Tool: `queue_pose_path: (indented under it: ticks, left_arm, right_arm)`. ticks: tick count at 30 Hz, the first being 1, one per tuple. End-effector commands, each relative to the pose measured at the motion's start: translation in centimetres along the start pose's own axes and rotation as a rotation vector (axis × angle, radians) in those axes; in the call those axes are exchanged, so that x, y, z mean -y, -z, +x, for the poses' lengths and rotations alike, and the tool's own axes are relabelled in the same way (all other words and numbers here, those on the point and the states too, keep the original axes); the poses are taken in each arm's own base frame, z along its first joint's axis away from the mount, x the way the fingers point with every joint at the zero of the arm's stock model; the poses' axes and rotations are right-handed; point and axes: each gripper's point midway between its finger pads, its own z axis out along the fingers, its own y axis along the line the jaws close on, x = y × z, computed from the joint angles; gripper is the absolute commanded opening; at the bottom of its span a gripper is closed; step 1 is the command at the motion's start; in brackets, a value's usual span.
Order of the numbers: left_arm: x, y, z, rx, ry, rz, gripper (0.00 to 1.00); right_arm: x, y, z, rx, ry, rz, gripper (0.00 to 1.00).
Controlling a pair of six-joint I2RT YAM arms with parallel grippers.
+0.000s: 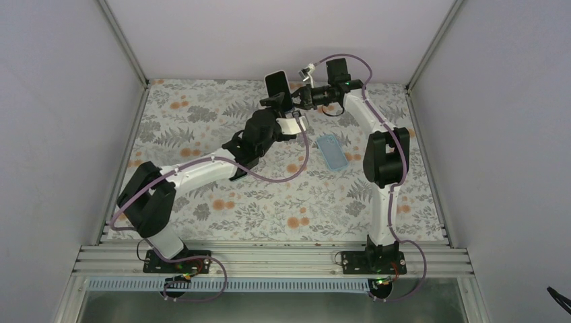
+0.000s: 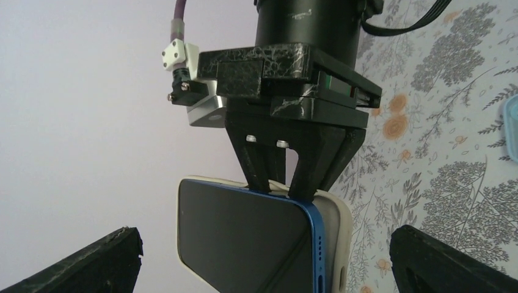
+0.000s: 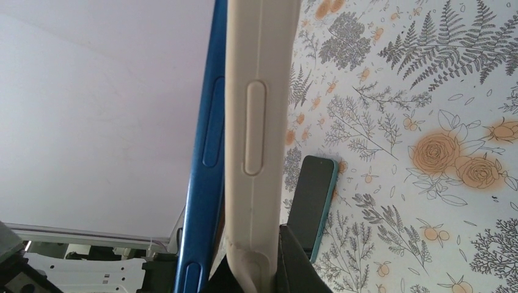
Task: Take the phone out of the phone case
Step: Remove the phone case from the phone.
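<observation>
Phone (image 2: 244, 238) and case (image 2: 339, 223) pinched by right end effector (image 2: 280, 188).

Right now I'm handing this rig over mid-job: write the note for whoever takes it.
Left gripper: wide open, either side of the phone, touching nothing.
Right gripper: shut on a long side edge, apparently on the phone case, holding both above the table.
Done: case partly peeled off the blue phone.
Left: pull the phone fully free.
Also: a teal handset lies flat on the table.
</observation>
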Motion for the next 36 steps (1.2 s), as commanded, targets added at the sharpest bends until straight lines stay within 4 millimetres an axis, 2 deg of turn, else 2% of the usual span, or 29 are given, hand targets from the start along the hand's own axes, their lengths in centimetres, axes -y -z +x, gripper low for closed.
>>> queue_pose_path:
  ticks: [1, 14, 18, 22, 25, 28, 31, 36]
  left_arm:
    - [-2.1, -1.0, -0.3, -0.014, 0.006, -0.084, 1.00]
    - [-4.2, -1.6, 1.5, -0.067, 0.026, -0.147, 1.00]
    - [-3.9, -2.5, 2.6, -0.113, -0.032, -0.182, 0.98]
    - [-4.5, -2.4, 3.7, -0.148, -0.101, -0.288, 0.94]
    - [-6.0, -1.5, 4.1, -0.166, -0.159, -0.442, 0.87]
    - [-7.6, -0.5, 4.6, -0.192, -0.202, -0.597, 0.75]
    - [-8.9, 0.7, 4.5, -0.191, -0.233, -0.728, 0.66]
    - [-9.7, 1.3, 3.1, -0.138, -0.242, -0.786, 0.55]
  right_arm:
    - [-3.6, 0.5, -0.8, 0.015, 0.075, -0.067, 0.03]
    - [-3.7, 0.6, -0.6, 0.014, 0.078, -0.071, 0.03]
    - [-3.7, 0.6, -0.6, 0.013, 0.069, -0.078, 0.03]
    - [-4.1, 0.7, -0.7, 0.015, 0.071, -0.081, 0.03]
    - [-4.5, 0.9, -0.7, 0.016, 0.076, -0.089, 0.03]
    - [-4.8, 0.9, -0.6, 0.011, 0.073, -0.105, 0.03]
    - [-4.9, 0.8, -0.3, 0.005, 0.067, -0.118, 0.03]
    - [-4.8, 0.4, 0.3, -0.014, 0.059, -0.137, 0.03]
